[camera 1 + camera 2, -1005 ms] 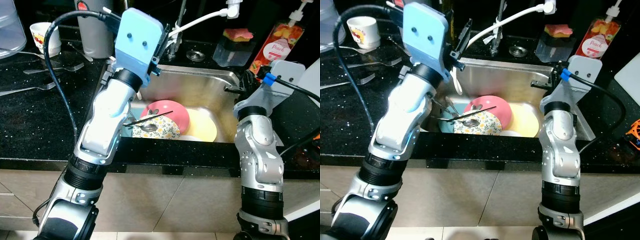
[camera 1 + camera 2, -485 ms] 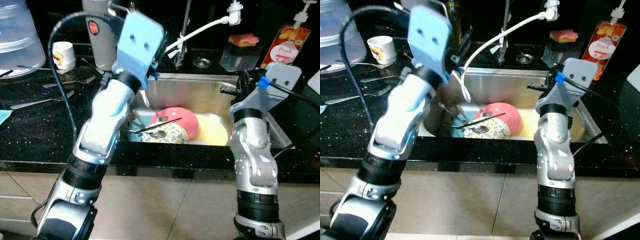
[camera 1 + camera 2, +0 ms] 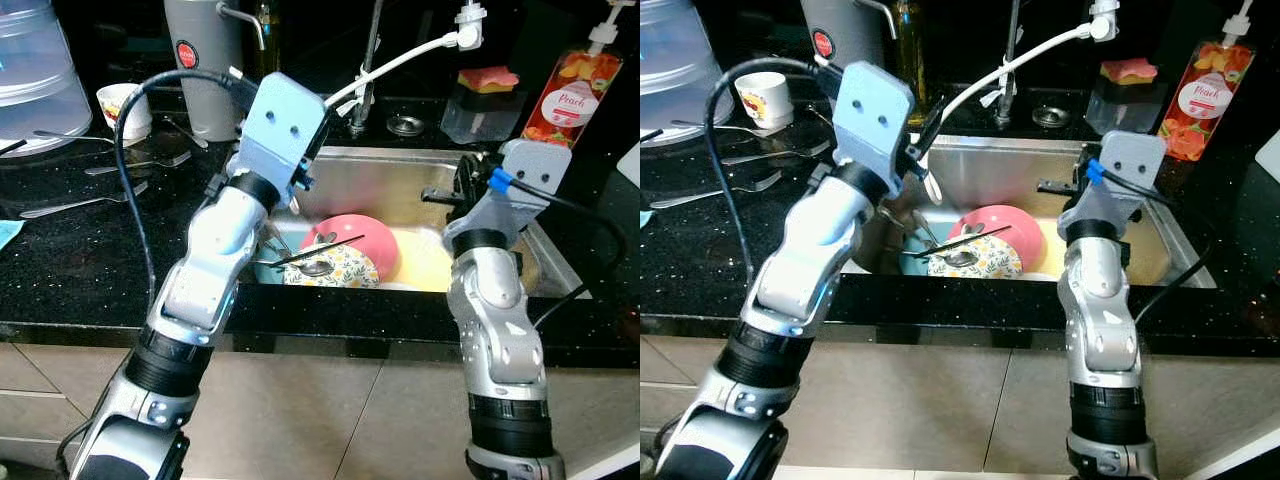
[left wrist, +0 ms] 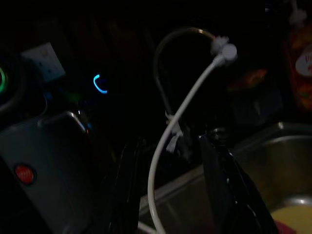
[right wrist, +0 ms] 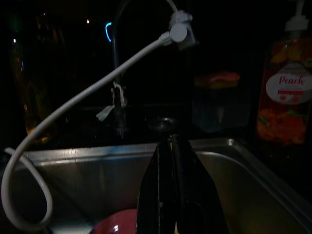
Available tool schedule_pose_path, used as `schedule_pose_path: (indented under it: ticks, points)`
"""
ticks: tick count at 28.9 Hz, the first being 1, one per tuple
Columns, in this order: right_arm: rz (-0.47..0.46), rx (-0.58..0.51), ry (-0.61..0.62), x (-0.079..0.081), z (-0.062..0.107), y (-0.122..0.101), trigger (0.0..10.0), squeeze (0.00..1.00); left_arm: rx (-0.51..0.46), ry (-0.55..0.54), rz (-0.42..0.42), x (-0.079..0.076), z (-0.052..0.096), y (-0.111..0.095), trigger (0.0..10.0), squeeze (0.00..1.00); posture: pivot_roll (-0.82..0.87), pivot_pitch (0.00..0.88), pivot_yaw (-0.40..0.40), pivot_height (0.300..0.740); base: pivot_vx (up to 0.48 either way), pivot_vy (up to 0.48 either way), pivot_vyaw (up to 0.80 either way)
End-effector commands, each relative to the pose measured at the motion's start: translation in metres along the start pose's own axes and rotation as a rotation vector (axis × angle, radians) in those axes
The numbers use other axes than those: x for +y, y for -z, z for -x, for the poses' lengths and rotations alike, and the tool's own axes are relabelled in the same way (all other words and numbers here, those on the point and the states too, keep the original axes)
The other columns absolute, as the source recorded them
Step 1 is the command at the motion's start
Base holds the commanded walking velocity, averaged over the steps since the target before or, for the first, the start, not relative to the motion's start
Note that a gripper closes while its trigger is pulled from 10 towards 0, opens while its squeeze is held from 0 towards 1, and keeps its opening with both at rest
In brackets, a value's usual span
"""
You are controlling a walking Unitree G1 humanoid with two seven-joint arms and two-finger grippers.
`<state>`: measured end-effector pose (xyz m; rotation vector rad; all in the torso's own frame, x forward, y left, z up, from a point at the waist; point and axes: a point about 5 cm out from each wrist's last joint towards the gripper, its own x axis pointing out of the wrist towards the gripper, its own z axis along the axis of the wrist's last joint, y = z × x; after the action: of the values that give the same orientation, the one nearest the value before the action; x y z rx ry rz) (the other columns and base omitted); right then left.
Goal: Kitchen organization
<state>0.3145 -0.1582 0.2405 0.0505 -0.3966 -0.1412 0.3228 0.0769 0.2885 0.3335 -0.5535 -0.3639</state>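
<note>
A steel sink (image 3: 400, 155) holds a pink bowl (image 3: 355, 235), a floral plate (image 3: 340, 270) with a spoon (image 3: 315, 268) on it, and a yellow plate (image 3: 425, 260). A thin dark utensil (image 3: 325, 248) lies across the floral plate. My left gripper (image 3: 925, 130) hangs above the sink's left rim, open, and between its fingers (image 4: 129, 165) the left wrist view shows the white faucet hose (image 4: 168, 131) farther off. Over the sink's right side my right gripper (image 5: 170, 141) is shut with nothing in it.
On the black counter behind the sink are a faucet (image 3: 372, 40), a sponge holder (image 3: 488, 95) and a peach soap bottle (image 3: 565, 85). To the left stand a metal jug (image 3: 205, 60), a cup (image 3: 125, 105), a clear water jug (image 3: 30, 70) and loose forks (image 3: 90, 205).
The camera has shifted, so the whole scene sits differently. My left wrist has dropped lower over the sink's left rim and my right wrist has edged inward. The dishes lie as before.
</note>
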Motion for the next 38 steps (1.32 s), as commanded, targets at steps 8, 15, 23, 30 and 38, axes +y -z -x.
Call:
schedule_pose_path:
  ticks: [8,15,23,30,38]
  points:
    - [0.006,0.001,-0.017,0.004,0.005,0.002,10.0,0.0,0.002,0.004,0.02,-0.006,0.003,0.003,10.0,0.0,0.17,0.016,-0.016,0.74,0.0,0.0,0.0]
    - [0.011,0.007,-0.025,0.004,0.006,0.002,10.0,0.0,-0.008,-0.006,0.027,-0.004,0.001,0.002,10.0,0.0,0.17,0.014,-0.02,0.74,0.0,0.0,0.0]
    - [0.003,-0.006,-0.027,0.006,0.003,0.0,10.0,0.0,0.003,-0.022,0.05,-0.006,-0.001,0.007,10.0,0.0,0.16,0.0,-0.022,0.74,0.0,0.0,0.0]
    - [-0.012,-0.005,-0.034,0.011,0.005,0.002,10.0,0.0,0.015,-0.04,0.062,-0.005,-0.001,0.011,10.0,0.0,0.16,0.0,-0.018,0.74,0.0,0.0,0.0]
    - [-0.027,-0.009,-0.037,0.012,0.005,0.001,10.0,0.0,0.03,-0.072,0.109,-0.005,-0.003,0.013,10.0,0.0,0.16,0.0,-0.032,0.74,0.0,0.0,0.0]
